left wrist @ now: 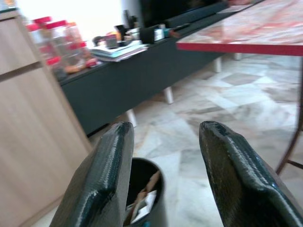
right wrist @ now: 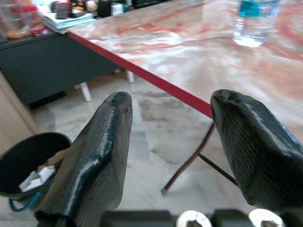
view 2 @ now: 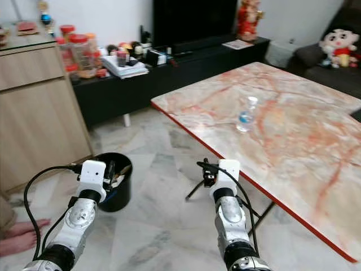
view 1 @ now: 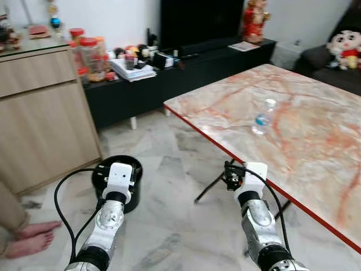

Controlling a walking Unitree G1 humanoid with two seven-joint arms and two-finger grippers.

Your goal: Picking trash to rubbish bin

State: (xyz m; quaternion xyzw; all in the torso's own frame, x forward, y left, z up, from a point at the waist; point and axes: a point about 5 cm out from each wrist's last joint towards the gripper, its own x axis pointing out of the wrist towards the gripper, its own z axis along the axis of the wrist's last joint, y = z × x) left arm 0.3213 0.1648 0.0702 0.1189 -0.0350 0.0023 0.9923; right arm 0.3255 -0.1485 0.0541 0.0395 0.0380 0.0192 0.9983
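A clear plastic water bottle [view 1: 263, 117] with a blue label stands upright on the marble table [view 1: 316, 152], away from its red front edge. On the floor at the left is a black rubbish bin [view 2: 119, 182] with paper scraps inside. My left arm partly covers it. My left gripper [left wrist: 165, 130] is open and empty, held just above and short of the bin [left wrist: 144, 189]. My right gripper [right wrist: 173, 99] is open and empty too. It hovers over the floor in front of the table edge, with the bottle [right wrist: 255, 21] well beyond it.
A wooden cabinet [view 1: 39, 113] stands at the left, and a person's bare feet [view 1: 31, 237] rest on the floor by it. A black TV console [view 1: 186, 68] with jars and papers lines the back wall. A dark table leg [view 1: 208, 186] slants under the table. Marble floor lies between the bin and the table.
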